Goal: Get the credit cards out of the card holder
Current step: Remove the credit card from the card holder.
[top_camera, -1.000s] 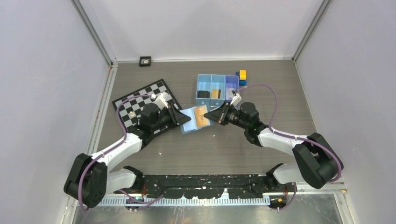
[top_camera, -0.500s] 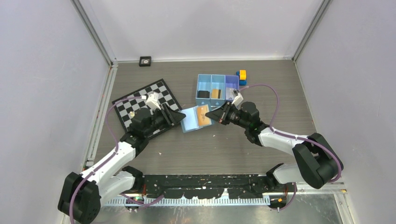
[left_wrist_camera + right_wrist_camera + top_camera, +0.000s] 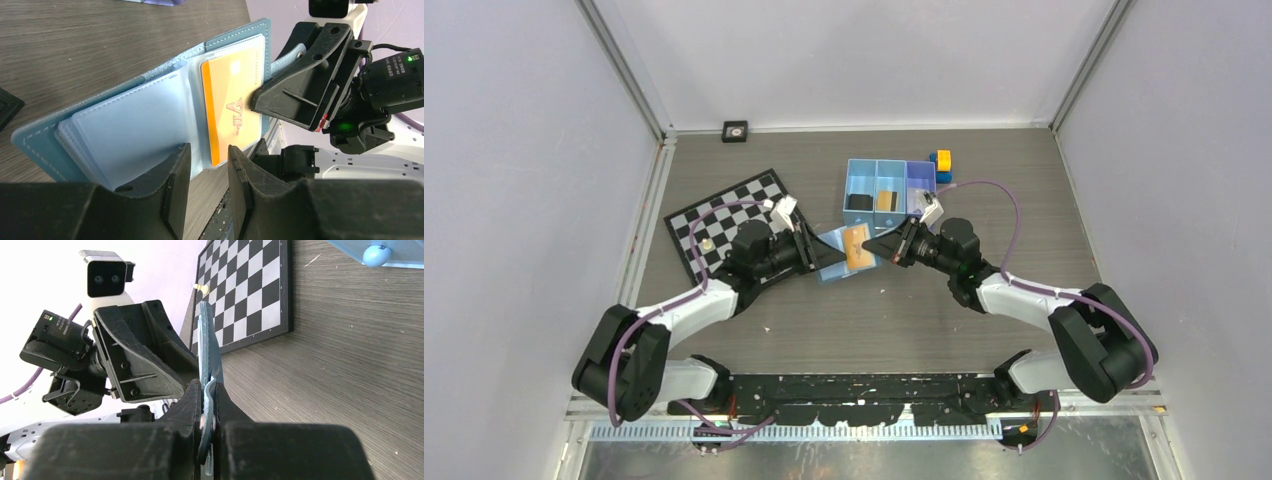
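Right gripper [image 3: 209,390] clamps one card holder [image 3: 135,115]; left gripper [image 3: 209,155] part-open at its edge; one orange card [image 3: 232,105] visible.

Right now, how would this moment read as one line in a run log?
right gripper: shut on card holder edge | left gripper: open, at orange card near end | card: in its pocket, not yet out

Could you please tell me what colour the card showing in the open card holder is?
The card is orange-tan, and it shows most clearly in the left wrist view.
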Controlling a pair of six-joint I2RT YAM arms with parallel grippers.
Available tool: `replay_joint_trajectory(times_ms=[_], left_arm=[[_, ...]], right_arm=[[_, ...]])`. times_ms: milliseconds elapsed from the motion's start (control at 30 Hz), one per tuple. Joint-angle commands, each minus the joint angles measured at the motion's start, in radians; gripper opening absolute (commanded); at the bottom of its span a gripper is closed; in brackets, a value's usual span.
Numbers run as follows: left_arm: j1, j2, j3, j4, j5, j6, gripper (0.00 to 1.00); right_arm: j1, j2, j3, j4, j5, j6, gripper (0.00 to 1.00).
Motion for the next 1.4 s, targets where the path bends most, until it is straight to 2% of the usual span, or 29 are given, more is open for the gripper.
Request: replay_joint_trajectory(times_ms=[0, 233, 467, 633, 767, 1033, 1133, 1167, 1300, 1367], left_arm=[[-0.002, 0.031, 0.047, 0.101, 0.079, -0.039, 0.35], [-0.001, 0.058, 0.04, 0.163, 0.107, -0.084, 0.36], [0.001, 0.108, 0.039, 0.271, 0.161, -0.148, 0.31], [0.018, 0.097, 0.004, 0.399, 0.18, -0.2, 0.31], [0.024, 0.076, -0.013, 0.475, 0.2, -0.223, 0.22], [0.034, 0.056, -0.041, 0.56, 0.199, -0.259, 0.17], [0.04, 0.047, -0.05, 0.585, 0.196, -0.268, 0.02], [0.041, 0.044, -0.051, 0.588, 0.196, -0.27, 0.01], [0.042, 0.046, -0.051, 0.589, 0.197, -0.273, 0.0], [0.044, 0.05, -0.051, 0.592, 0.197, -0.275, 0.03]], right_arm=[[-0.004, 0.008, 0.0, 0.133, -0.047, 0.041, 0.01], [-0.003, 0.041, 0.002, 0.187, -0.081, 0.073, 0.01], [-0.003, 0.069, 0.007, 0.214, -0.098, 0.09, 0.01], [-0.003, 0.087, 0.016, 0.196, -0.101, 0.082, 0.01], [-0.003, 0.12, 0.026, 0.192, -0.108, 0.089, 0.01], [-0.003, 0.151, 0.035, 0.193, -0.116, 0.093, 0.02], [-0.003, 0.153, 0.041, 0.165, -0.112, 0.081, 0.02], [-0.002, 0.153, 0.045, 0.148, -0.111, 0.071, 0.02], [0.016, 0.16, 0.052, 0.139, -0.107, 0.047, 0.04], [0.024, 0.171, 0.055, 0.162, -0.119, 0.055, 0.03]])
